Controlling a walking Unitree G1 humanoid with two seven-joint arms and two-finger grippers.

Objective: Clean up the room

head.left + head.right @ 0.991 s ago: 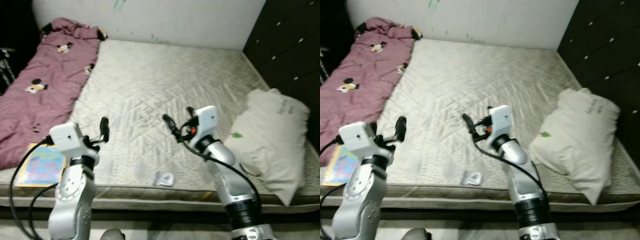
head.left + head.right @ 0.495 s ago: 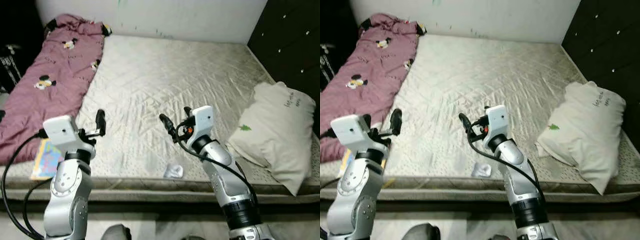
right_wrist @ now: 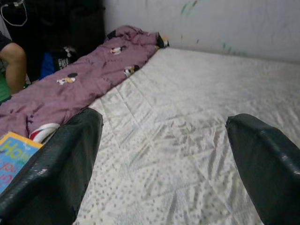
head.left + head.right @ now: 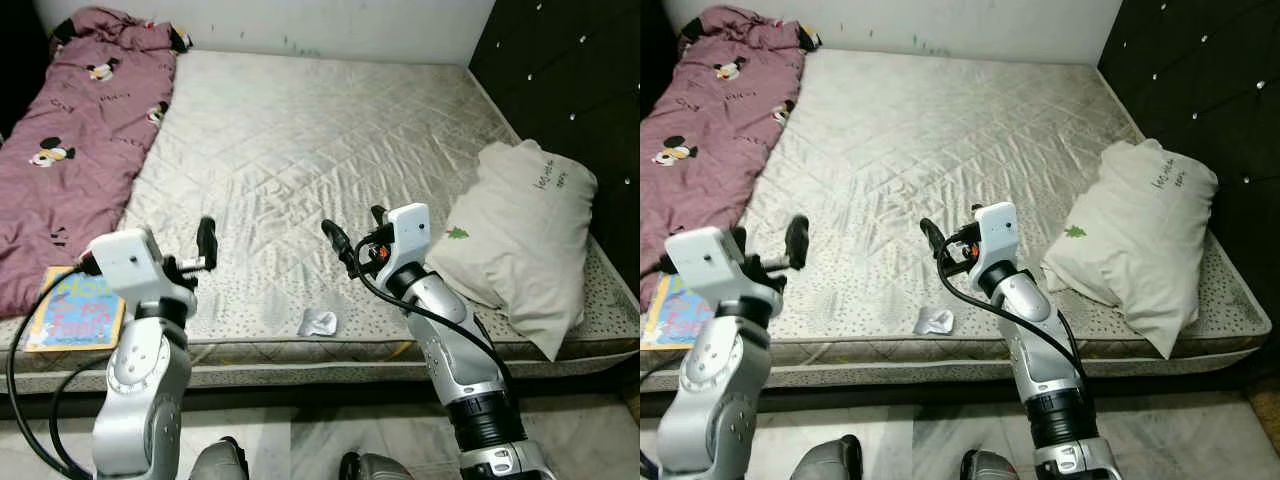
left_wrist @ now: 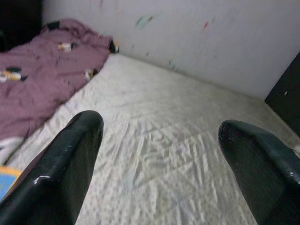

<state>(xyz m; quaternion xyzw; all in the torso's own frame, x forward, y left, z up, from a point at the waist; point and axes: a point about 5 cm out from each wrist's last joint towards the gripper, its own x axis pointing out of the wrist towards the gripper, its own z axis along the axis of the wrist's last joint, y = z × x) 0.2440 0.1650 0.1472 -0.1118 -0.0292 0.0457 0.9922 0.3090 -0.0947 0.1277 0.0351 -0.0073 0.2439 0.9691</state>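
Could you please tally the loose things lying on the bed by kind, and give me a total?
Blanket: 1, the pink cartoon-print blanket along the robot's left side.
Pillow: 1, the cream pillow on the right.
Book: 1, the colourful picture book at the near left edge.
Crumpled white scrap: 1, the white scrap near the front edge.
Total: 4

On the mattress (image 4: 330, 140): blanket (image 4: 70, 130) left, pillow (image 4: 520, 230) right.
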